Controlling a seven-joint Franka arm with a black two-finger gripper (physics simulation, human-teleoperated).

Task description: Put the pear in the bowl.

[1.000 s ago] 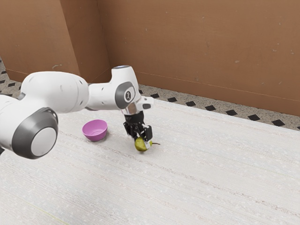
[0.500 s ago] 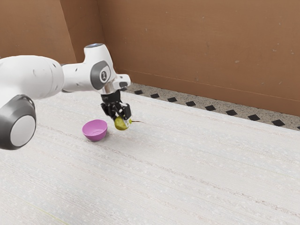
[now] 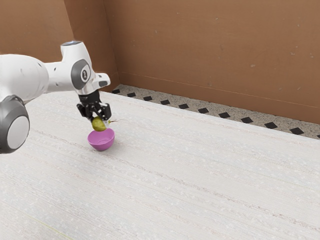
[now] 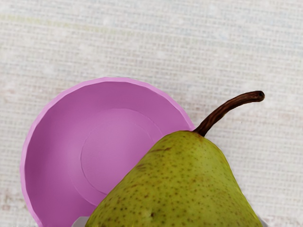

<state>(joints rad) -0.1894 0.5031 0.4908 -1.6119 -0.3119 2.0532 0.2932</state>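
Pale tabletop, bowl partly out of sight beneath the pear

Pear: yellow-green, dark speckles, brownish marks near the neck. Stem dark brown, curved, extending past the bowl's rim against the tabletop. Pink-purple bowl seen from above, partly hidden by the pear; faint circular line on its inner base. Pale grey slivers border the pear on two opposite sides. Tabletop off-white, weave-like texture, faint yellowish streak.

Bowl on pale, perhaps woven table
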